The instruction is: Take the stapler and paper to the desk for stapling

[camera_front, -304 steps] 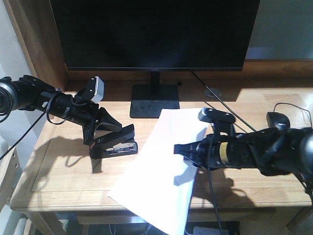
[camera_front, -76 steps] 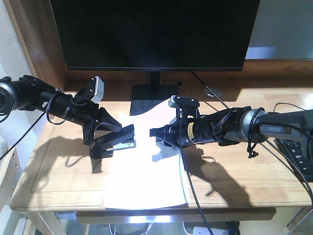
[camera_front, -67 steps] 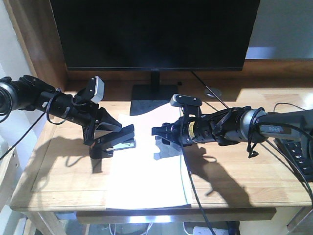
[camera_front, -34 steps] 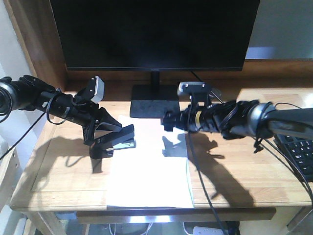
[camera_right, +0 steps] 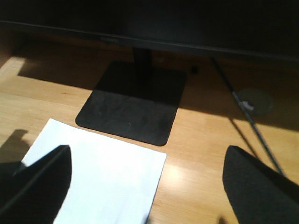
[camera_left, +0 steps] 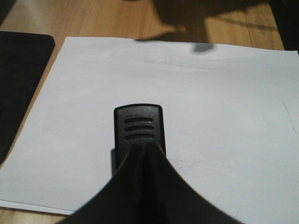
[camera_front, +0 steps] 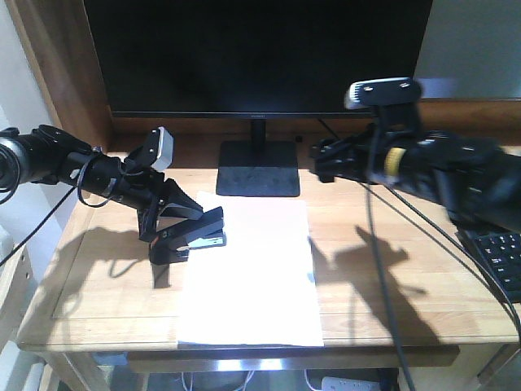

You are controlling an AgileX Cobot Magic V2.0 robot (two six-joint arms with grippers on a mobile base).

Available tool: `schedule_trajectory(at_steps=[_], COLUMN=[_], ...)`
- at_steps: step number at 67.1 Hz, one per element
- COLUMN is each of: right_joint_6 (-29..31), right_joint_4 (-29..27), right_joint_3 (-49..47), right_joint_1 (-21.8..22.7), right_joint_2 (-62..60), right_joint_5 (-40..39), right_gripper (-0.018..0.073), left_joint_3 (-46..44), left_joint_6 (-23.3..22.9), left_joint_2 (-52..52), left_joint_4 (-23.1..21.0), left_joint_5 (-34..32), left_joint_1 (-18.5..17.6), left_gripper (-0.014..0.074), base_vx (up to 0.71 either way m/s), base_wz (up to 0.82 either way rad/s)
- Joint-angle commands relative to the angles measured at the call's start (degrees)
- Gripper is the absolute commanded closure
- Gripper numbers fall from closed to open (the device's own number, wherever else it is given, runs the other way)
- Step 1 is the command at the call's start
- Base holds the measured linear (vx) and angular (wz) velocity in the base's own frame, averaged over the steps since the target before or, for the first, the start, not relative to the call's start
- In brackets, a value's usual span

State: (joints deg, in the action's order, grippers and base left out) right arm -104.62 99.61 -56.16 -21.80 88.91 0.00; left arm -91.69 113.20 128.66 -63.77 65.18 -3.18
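The black stapler [camera_front: 195, 239] sits at the left edge of the white paper [camera_front: 248, 277], which lies flat on the light-wood desk [camera_front: 106, 285]. My left gripper [camera_front: 181, 218] is shut on the stapler. In the left wrist view the fingers [camera_left: 154, 186] close over the stapler [camera_left: 139, 126], whose ribbed nose reaches over the paper [camera_left: 224, 107]. My right gripper [camera_front: 320, 163] hangs open above the desk, behind the paper's far right corner. In the right wrist view its two fingers [camera_right: 42, 182] stand wide apart, holding nothing, with the paper [camera_right: 107, 182] below them.
A large black monitor [camera_front: 256, 57] stands at the back, its square base [camera_right: 133, 105] just beyond the paper. A cable [camera_right: 252, 121] and a grommet [camera_right: 256, 99] lie behind on the right. A keyboard [camera_front: 505, 265] sits at the right edge.
My right gripper has let go of the paper, then risen and drawn back to the right. The paper now lies flat and square to the desk edge. The left arm and stapler have not moved.
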Motion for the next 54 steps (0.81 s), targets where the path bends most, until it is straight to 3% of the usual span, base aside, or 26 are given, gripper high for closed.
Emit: schedule_trajectory(at_steps=[1, 54], right_joint_6=[2.4, 4.1], right_joint_4=[3.2, 3.2], right_joint_3=[2.0, 33.5], right_joint_1=[0.2, 0.2], right_joint_2=[-8.9, -55.9], right_joint_5=[1.7, 0.0], right_gripper=[-0.0046, -0.0032], left_joint_3=[-1.3, -1.3], left_joint_6=[-0.6, -0.6], left_joint_2=[-3.4, -3.4], left_joint_4=[-3.8, -3.8], left_joint_5=[2.1, 2.1], left_joint_1=[-0.2, -0.2], left_gripper=[0.0603, 0.0603], base_vx=[0.00, 0.00], base_wz=[0.00, 0.00])
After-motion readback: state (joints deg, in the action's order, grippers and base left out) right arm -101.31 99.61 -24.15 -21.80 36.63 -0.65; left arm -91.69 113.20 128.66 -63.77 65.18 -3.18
